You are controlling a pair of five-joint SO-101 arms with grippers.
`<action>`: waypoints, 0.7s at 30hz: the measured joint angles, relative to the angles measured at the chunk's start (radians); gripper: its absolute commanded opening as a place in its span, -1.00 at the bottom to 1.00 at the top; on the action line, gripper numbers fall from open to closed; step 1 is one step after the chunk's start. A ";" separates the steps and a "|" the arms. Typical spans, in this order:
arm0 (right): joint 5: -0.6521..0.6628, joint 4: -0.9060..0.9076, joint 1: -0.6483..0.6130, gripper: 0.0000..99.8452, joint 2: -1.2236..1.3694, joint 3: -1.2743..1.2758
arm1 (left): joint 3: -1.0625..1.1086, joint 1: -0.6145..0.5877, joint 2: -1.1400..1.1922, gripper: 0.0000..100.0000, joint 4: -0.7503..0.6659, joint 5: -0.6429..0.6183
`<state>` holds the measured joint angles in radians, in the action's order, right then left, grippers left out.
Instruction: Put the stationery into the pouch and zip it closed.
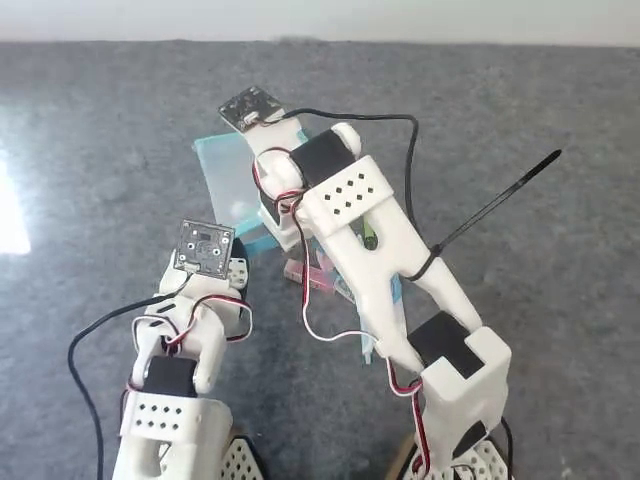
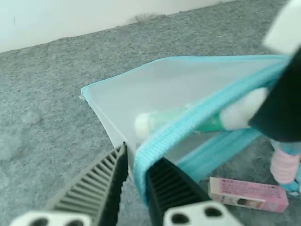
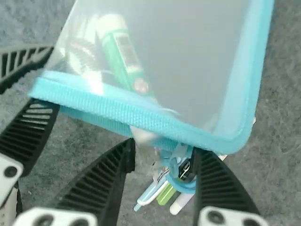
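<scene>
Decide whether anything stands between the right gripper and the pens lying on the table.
Yes. The pouch, held at its zipper edge by the left gripper, hangs across the gap between the right gripper's open fingers. Its corner and zipper pull sit in front of the pens, covering part of them.
</scene>
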<state>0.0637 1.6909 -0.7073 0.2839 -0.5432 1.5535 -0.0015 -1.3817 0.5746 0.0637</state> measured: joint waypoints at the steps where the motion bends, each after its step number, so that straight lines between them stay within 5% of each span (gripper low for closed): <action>1: 0.000 -0.021 -0.002 -0.62 -0.018 0.008 | 0.000 0.000 0.000 -0.98 0.000 0.000; 9: 0.029 -0.238 0.018 -0.62 -0.333 0.339 | 0.000 -0.029 0.000 -0.98 0.000 -0.005; 16: 0.095 -0.557 0.219 -0.62 -0.560 0.859 | -0.025 -0.127 0.000 -0.98 0.023 -0.060; 21: 0.100 -0.569 0.210 -0.62 -0.623 0.996 | -0.049 -0.213 0.000 -0.98 0.031 -0.101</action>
<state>0.1634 1.1216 -0.4971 -0.3391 0.4526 1.5044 -0.2148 -1.3817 0.6053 -0.0376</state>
